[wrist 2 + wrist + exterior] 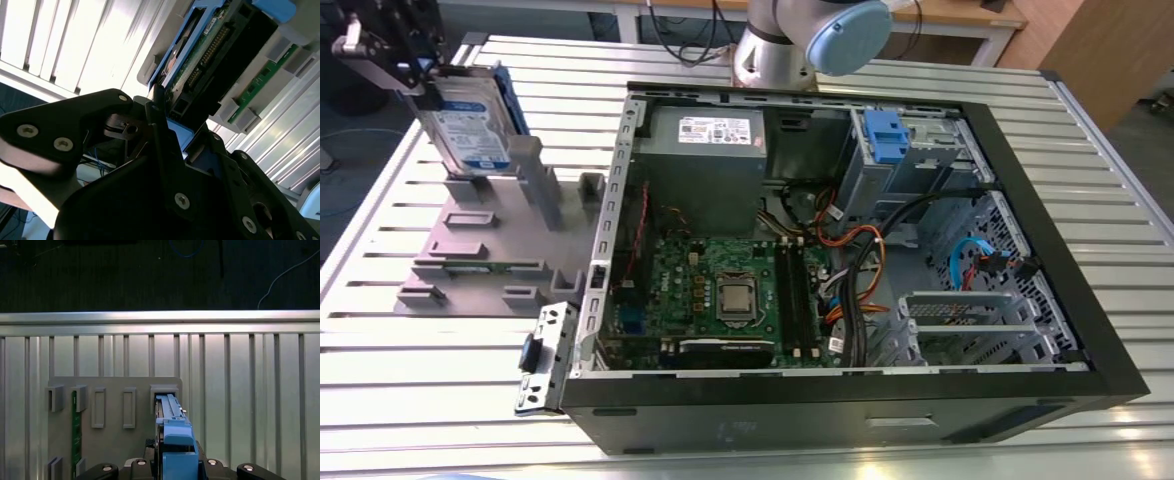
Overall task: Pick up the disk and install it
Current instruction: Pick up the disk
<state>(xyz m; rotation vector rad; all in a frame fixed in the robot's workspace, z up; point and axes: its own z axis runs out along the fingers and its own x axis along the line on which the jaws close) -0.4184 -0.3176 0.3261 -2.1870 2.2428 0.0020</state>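
Exterior view
Gripper: at the top of the disk, fingers closed on its upper end.
Disk: upright and slightly tilted, label facing the camera. Its lower end is at the posts along the far edge of the grey stand; I cannot tell whether it sits in a slot.
Stand: on the slatted metal table, near the edge at the exterior view's left, just beside the open computer case.

Second wrist view
Fingers: black, closed against the disk, whose blue bracket and green underside show.
Circuit board: upright in the stand, beside the disk.

First wrist view
Disk: edge-on between the gripper halves, its far end at a post near the stand's edge.
Circuit board: in a slot near the stand's opposite edge.
Table: slats run under the stand.
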